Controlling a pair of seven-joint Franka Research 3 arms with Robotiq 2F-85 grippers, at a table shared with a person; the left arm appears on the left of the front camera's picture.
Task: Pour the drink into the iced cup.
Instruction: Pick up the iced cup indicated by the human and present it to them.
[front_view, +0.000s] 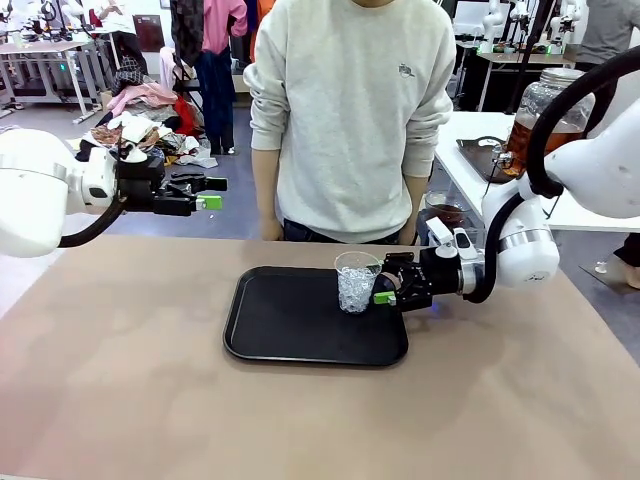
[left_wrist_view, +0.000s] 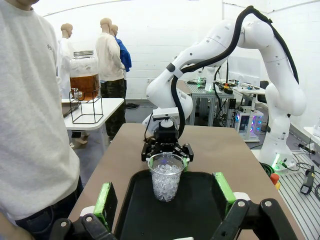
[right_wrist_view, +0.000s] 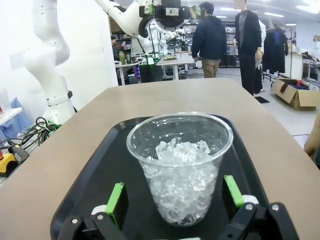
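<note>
The iced cup is a clear plastic cup filled with ice pieces. It stands upright on the black tray, near the far right corner of the tray. The tray lies in the middle of the table.

The right tool is low at the cup and wide open, with one finger on each side of it. In the right wrist view a small gap shows between each green pad and the cup wall, so the tool grips nothing. The left tool hangs high over the left side of the table, well apart from the tray. It is also wide open and empty, and its fingers point across toward the cup.

The drink, an amber-brown liquid, is inside a big glass jar with a tap. The jar sits on a black wire stand on a white side table behind the right arm.

The person, in a light grey sweater, stands at the far edge of the table, just behind the tray.
</note>
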